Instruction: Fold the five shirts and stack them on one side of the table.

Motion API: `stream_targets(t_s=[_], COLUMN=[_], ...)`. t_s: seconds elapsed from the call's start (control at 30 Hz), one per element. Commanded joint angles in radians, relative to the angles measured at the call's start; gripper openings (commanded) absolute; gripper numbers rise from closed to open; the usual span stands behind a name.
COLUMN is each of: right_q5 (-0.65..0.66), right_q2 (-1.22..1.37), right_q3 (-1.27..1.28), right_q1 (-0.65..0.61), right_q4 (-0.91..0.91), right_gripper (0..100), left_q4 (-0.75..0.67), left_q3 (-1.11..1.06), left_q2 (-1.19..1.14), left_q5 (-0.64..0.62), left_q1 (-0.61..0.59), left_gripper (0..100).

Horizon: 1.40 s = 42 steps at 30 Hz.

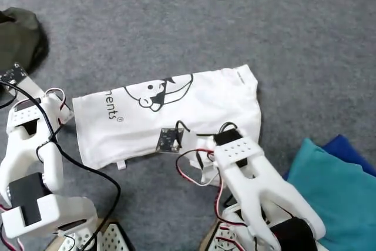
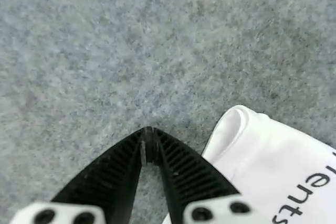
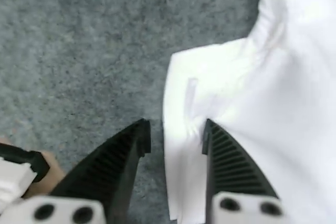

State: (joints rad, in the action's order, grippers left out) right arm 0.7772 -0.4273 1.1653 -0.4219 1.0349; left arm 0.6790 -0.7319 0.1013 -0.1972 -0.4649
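White shirt (image 1: 200, 107) flat in the middle of the gray table (image 1: 305, 39), black drawing and letters facing up. Long way across the table, with one short end toward each arm's side.

Left gripper (image 2: 148, 148) down low over bare table, just beside the shirt's rolled left edge. Jaws shut tight, tips pressed together, close to the white cloth but not on it.

Right gripper (image 3: 176, 137) at the near edge of the shirt, by a small flap of white cloth. Jaws partly open, one over the gray table and one over the shirt, with the flap's edge in the gap between them. Not squeezing the cloth. Cannot tell whether the tips touch it.

On the right side of the table, near the right arm, a folded teal cloth (image 1: 332, 192) with a dark blue cloth (image 1: 348, 145) peeking out from behind it, the two touching.

At the far left, a dark green cloth (image 1: 20, 36) in a soft lump, well apart from the white shirt.
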Motion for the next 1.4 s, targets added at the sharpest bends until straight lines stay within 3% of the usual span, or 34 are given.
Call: stream_targets(t_s=[0.0,0.1,0.5,0.63,0.93,1.37], right_q5=[-0.003,-0.003,-0.008,0.003,0.115,0.39], right_q2=[0.054,0.056,0.058,0.079,0.429,0.923], right_q3=[0.019,0.008,-0.166,-0.361,-0.889,-1.59], right_q1=[0.007,0.042,0.088,0.085,0.085,0.114], right_q4=[-0.003,-0.006,0.038,0.133,0.301,0.531], right_gripper=[5.5,0.3,0.5,0.5,0.5,0.5], left_q4=[-0.006,-0.006,-0.006,-0.006,-0.006,-0.006], left_q3=[0.044,0.043,0.043,0.043,0.043,0.043], left_q2=[0.004,0.005,0.005,0.005,0.005,0.005], left_q5=[0.012,0.012,0.012,0.012,0.012,0.012], left_q1=[0.006,0.006,0.006,0.006,0.006,0.006], left_gripper=[2,2,2,2,2,2])
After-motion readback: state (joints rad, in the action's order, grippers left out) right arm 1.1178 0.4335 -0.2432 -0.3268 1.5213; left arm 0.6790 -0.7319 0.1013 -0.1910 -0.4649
